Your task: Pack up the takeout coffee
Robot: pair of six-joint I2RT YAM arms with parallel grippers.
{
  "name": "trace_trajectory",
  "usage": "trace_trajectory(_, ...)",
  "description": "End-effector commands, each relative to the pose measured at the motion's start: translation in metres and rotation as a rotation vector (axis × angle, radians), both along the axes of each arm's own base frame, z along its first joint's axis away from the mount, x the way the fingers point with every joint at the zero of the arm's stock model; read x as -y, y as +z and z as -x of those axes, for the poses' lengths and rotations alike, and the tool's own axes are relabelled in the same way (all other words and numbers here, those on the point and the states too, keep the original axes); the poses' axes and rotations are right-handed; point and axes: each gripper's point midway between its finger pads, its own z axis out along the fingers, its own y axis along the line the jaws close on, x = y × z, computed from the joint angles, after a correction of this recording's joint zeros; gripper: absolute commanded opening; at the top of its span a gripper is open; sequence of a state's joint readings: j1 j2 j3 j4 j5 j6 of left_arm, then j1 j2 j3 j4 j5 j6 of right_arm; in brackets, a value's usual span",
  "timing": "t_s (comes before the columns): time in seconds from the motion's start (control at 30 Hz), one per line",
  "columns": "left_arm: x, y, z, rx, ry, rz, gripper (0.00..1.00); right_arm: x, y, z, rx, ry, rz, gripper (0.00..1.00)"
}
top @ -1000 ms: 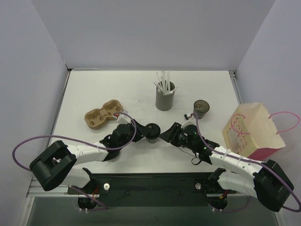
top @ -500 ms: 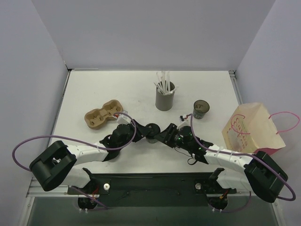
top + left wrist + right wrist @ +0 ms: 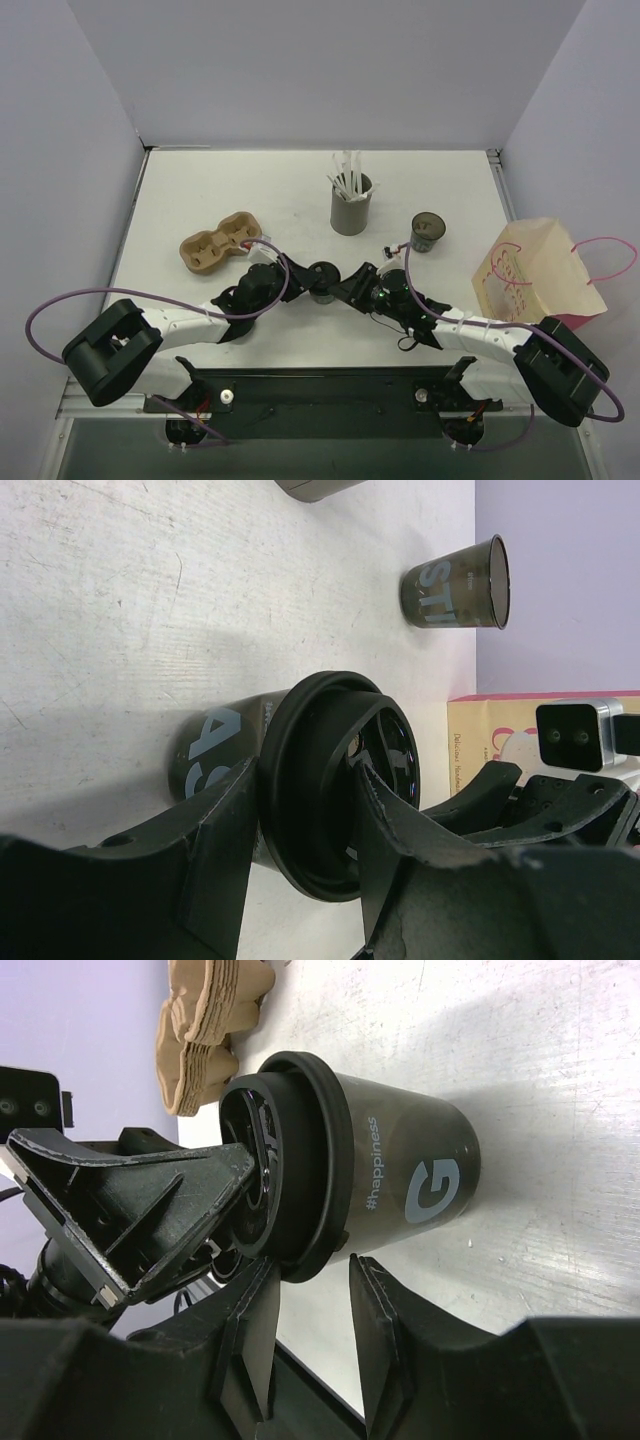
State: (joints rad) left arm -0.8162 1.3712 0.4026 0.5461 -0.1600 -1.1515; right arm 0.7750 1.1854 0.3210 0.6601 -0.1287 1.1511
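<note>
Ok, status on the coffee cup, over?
Left gripper jaws clamped on lidded coffee cup. Right gripper jaws open at its rim. Cup upright. Nothing blocking.

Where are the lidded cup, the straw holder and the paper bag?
lidded cup (image 3: pixel 322 272): top view, its black lid.
straw holder (image 3: pixel 350 216): top view, grey wall.
paper bag (image 3: pixel 538 272): top view, its broad side.

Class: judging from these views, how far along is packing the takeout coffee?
Done: a lid sits on the centre cup. In hand: the left pincer holds it while the right pincer straddles its rim. Left: neither it nor the open cup is in the carrier or bag.
</note>
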Motion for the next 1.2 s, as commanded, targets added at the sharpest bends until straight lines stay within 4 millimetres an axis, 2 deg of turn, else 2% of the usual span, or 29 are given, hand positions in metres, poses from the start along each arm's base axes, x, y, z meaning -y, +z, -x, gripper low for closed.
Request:
trace_trajectory(0.0,-0.088,-0.138,0.098,-0.426,-0.092,-0.484,0.45,0.008,-0.016,-0.007,0.003,-0.064,0.024,0.33)
trace_trajectory(0.2,-0.085,-0.139,0.101,-0.427,-0.097,-0.478,0.44,0.016,-0.033,-0.011,-0.031,-0.1,0.065,0.29)
trace_trajectory(0.5,-0.082,-0.145,0.105,-0.439,-0.108,-0.494,0.44,0.042,-0.059,-0.013,-0.051,-0.185,0.135,0.09)
trace_trajectory(0.7,-0.084,-0.149,0.107,-0.451,-0.104,-0.503,0.44,0.051,-0.078,-0.009,-0.085,-0.19,0.195,0.0)
trace_trajectory(0.77,-0.085,-0.149,0.107,-0.453,-0.104,-0.506,0.44,0.055,-0.09,-0.003,-0.114,-0.188,0.212,0.0)
trace_trajectory(1.0,-0.088,-0.149,0.107,-0.458,-0.092,-0.522,0.44,0.058,-0.113,0.01,-0.168,-0.151,0.272,0.0)
trace_trajectory(1.17,-0.088,-0.149,0.106,-0.459,-0.09,-0.527,0.44,0.066,-0.118,0.017,-0.164,-0.134,0.365,0.0)
